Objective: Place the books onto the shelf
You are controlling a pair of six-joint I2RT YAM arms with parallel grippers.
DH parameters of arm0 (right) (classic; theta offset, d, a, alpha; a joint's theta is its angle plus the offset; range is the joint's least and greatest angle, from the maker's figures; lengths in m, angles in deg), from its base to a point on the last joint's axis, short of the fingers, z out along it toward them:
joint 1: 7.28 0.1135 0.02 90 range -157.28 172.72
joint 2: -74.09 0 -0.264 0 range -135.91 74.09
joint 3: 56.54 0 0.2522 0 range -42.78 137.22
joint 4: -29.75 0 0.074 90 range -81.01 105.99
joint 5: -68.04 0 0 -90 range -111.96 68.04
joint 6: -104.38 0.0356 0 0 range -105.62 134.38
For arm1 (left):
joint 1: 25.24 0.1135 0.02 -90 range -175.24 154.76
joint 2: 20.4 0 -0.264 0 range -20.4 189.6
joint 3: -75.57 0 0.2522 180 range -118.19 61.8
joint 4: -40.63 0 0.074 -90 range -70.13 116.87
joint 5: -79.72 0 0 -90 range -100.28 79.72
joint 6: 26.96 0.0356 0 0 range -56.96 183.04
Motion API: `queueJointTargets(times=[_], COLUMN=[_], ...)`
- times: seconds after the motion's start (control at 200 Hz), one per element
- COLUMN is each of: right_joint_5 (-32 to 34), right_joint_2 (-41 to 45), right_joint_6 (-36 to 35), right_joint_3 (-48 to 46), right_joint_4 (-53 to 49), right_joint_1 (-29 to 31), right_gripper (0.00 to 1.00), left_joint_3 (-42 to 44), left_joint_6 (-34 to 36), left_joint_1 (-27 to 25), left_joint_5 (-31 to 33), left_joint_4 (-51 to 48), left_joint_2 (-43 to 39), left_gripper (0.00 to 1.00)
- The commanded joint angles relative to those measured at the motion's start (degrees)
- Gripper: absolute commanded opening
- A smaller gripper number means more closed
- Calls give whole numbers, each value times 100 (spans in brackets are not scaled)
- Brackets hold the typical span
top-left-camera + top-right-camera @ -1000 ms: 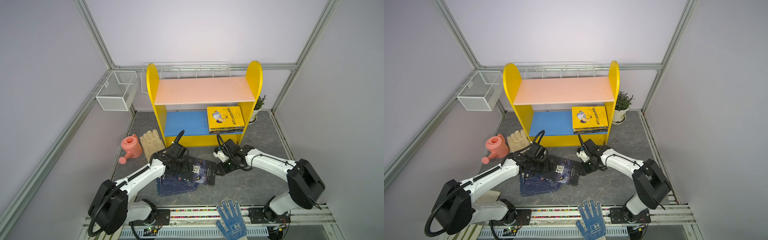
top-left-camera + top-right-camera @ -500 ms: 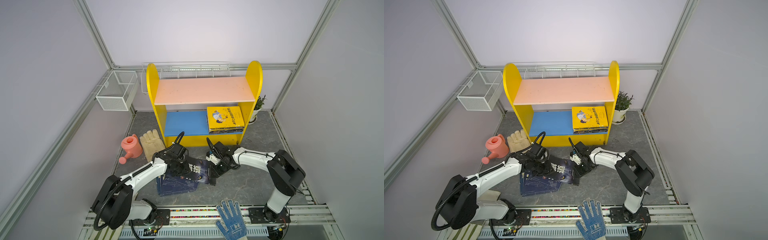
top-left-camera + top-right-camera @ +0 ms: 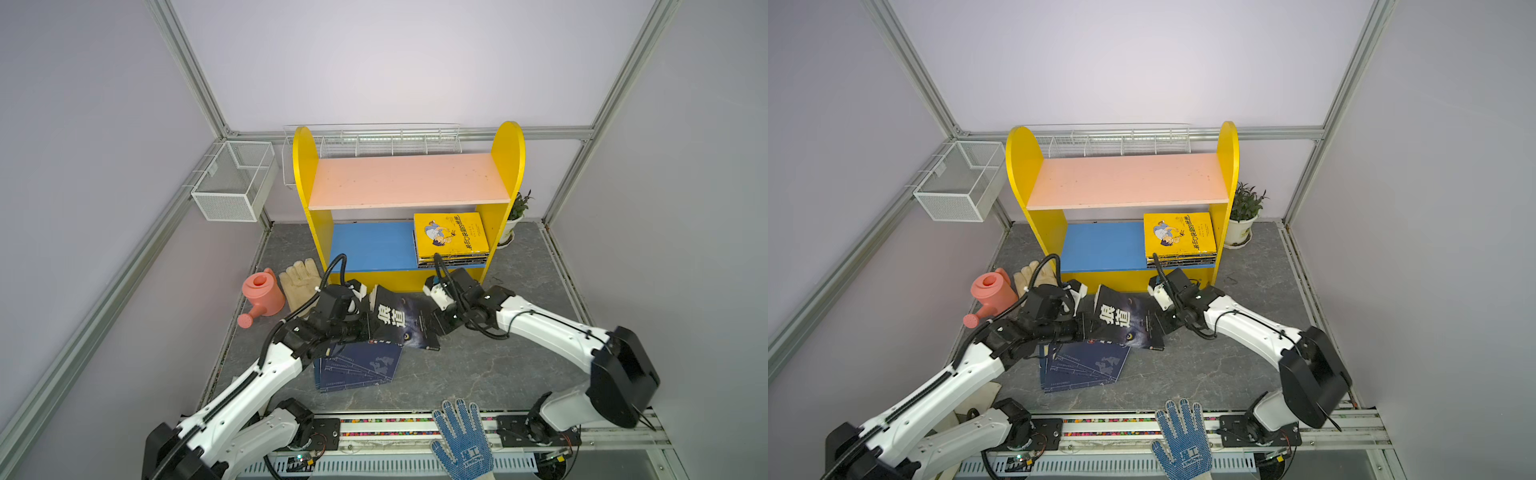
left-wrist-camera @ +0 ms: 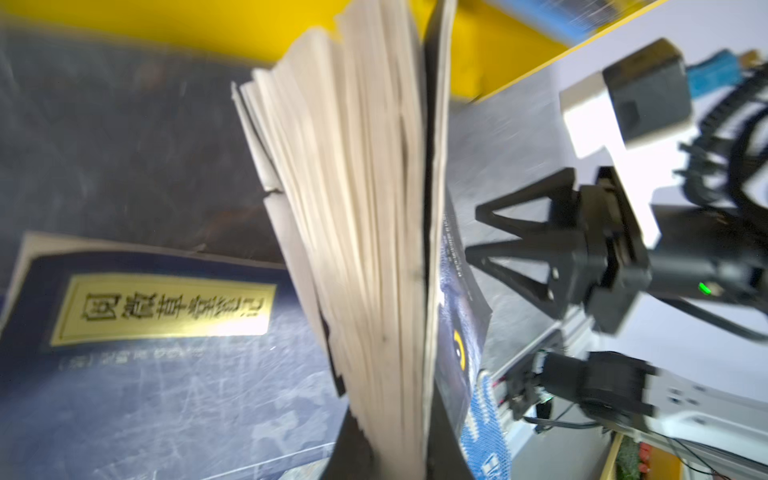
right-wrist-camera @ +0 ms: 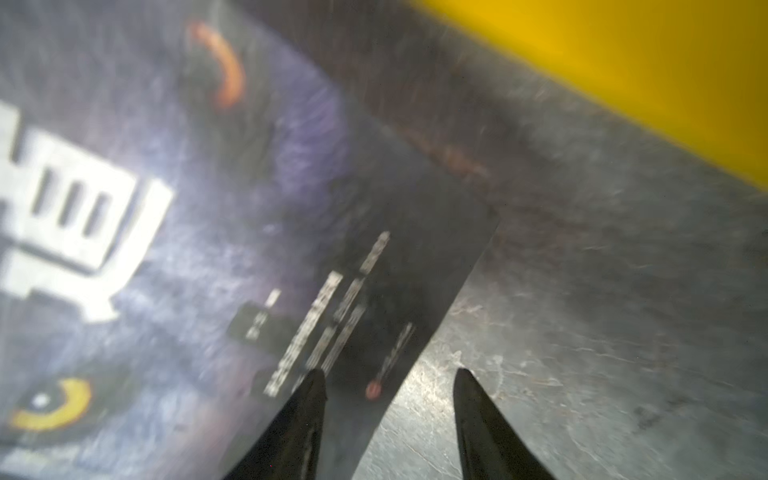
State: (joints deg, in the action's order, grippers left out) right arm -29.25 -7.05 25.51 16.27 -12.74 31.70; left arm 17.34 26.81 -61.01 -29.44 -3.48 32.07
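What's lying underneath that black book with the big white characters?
A fanned pile of navy blue books on the floor, one with a yellow title label. The black book and left arm cover part, so their number is unclear.

The grey stone-patterned floor (image 3: pixel 478 365) carries the shelf (image 3: pixel 305 166) at the back; by the shelf's left panel lie a pale work glove (image 3: pixel 299 278) and a pink watering can (image 3: pixel 262 295), just beside each other; a potted plant (image 3: pixel 513 220) stands by the right panel; fanned navy books (image 3: pixel 357 365) lie in front; on the blue lower board (image 3: pixel 370 249), at its right end, rests a stack of books (image 3: pixel 451 237) with a yellow one on top.
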Motion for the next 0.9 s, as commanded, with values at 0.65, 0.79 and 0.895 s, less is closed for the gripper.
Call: queueJointTargets(times=[0.65,0.79,0.895], right_joint_5=[-1969,-2062,-2050], right_joint_2=[1604,1592,1577], right_joint_6=[3073,3299,3410], right_joint_3=[-508,-552,-544], right_joint_4=[2855,3183,3328], right_joint_1=[-1516,-1517,-1516], right_gripper=[69,69,68], left_joint_3=[203,238,274], left_joint_6=[-1622,-1625,-1663], left_joint_1=[571,570,561], left_joint_5=[233,308,343], left_joint_4=[4486,4564,4597], left_joint_2=[-51,6,9], left_gripper=[0,0,0])
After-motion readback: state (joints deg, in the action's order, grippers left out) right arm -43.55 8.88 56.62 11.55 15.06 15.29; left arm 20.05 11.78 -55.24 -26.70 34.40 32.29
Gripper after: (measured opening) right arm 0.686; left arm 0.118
